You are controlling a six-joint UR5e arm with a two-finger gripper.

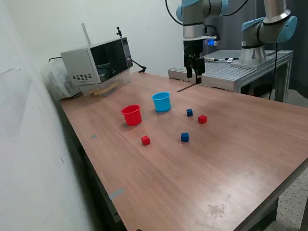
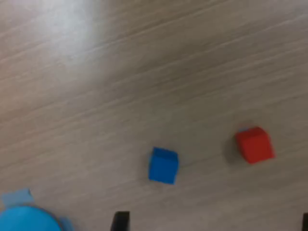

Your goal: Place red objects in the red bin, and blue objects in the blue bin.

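Tool [image 1: 194,77] high over table's [image 1: 250,144] far edge, empty.

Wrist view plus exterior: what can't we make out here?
- Tool: in the exterior view too small and dark to tell open or shut; in the wrist view only dark finger tips poke in, cut by the frame edge.
- Blue bin: wrist view crops it at the edge and blurs it.
- Red bin and blue bin insides: exterior view's angle hides the bottoms behind their walls.

cubes [image 1: 189,112] well apart, cups [image 1: 161,101] beside
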